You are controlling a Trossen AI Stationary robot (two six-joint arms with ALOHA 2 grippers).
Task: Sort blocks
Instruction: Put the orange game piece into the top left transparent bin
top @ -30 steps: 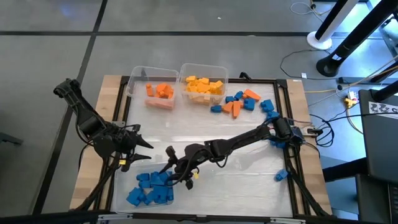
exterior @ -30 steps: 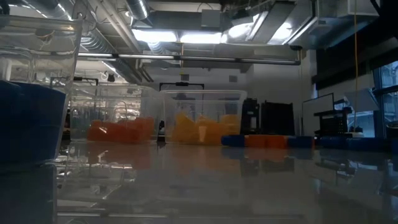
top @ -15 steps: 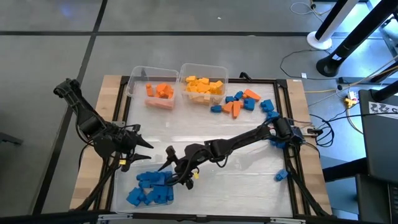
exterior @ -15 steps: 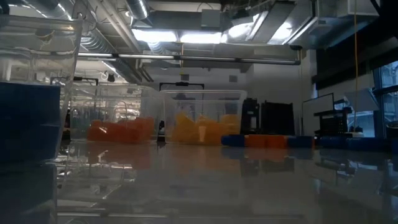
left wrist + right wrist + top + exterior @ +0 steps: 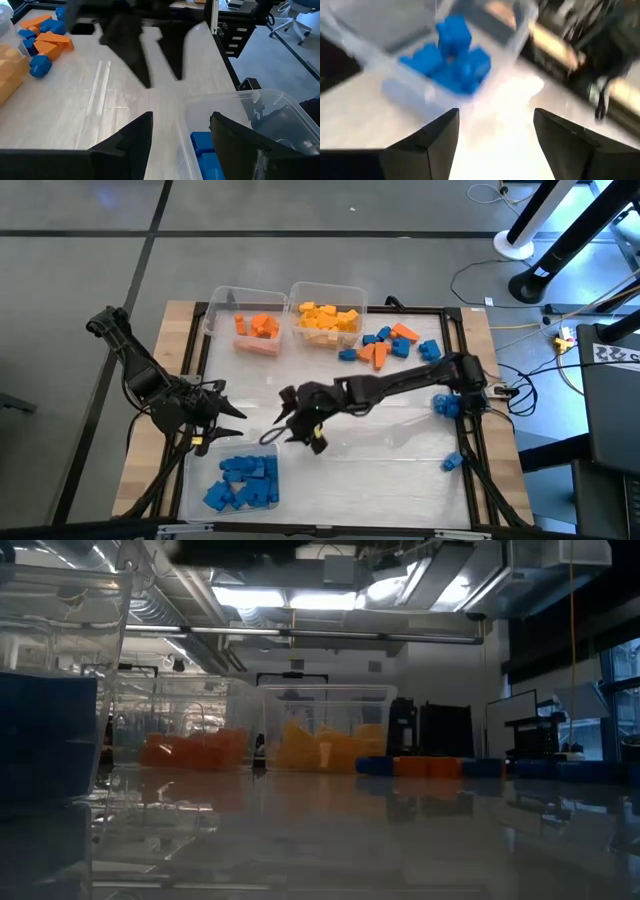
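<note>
Two tools show from above: my right tool [image 5: 290, 420] hangs spread and empty over the worktop [image 5: 380, 450], with the blue blocks [image 5: 243, 482] in a bin [image 5: 192, 480] just below-left of it. My left tool [image 5: 228, 423] waits released beside that bin. Right wrist view: fingers [image 5: 427, 142] apart, blue blocks ahead.

tabletop [image 5: 400, 460]: pale glossy surface in a dark frame. on it: clear bin [image 5: 240, 323] at far left with orange blocks [image 5: 258, 328]; clear bin [image 5: 327, 315] just right of it with yellow blocks [image 5: 328, 319]; clear bin [image 5: 200, 480] at near left with blue blocks [image 5: 243, 480]; loose blue and orange blocks [image 5: 385, 344] at far right; scattered blue blocks [image 5: 452, 461] along the right edge.
</note>
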